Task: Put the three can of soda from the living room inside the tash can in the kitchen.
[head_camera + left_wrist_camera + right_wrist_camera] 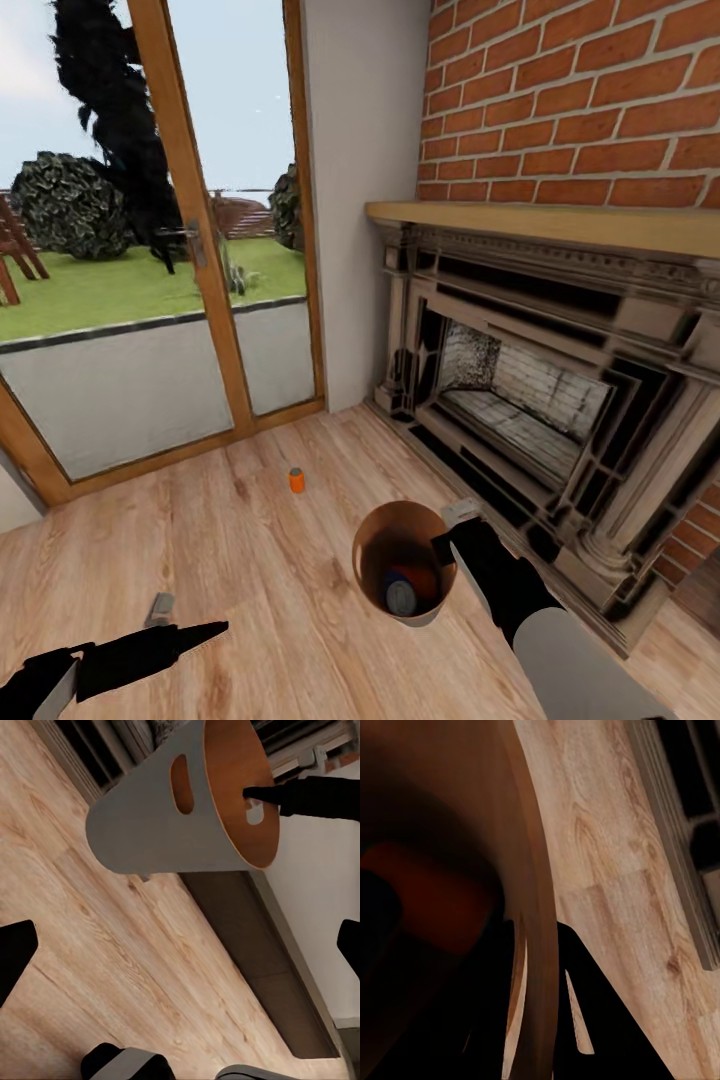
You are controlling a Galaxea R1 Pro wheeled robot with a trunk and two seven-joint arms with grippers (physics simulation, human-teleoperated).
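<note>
Right gripper (540,1005) clamped on bin (534,907) rim, one dark finger (600,1020) outside the wall, the other inside. Orange can (427,900) lay in the dark interior. Wood floor (615,870) and fireplace base (682,817) beyond

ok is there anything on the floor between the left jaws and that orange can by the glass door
Nothing visible. In the head view only bare wood floor lies between the left gripper and the orange can. The bin, held at its rim by the right gripper, is off to the right of that path.
</note>
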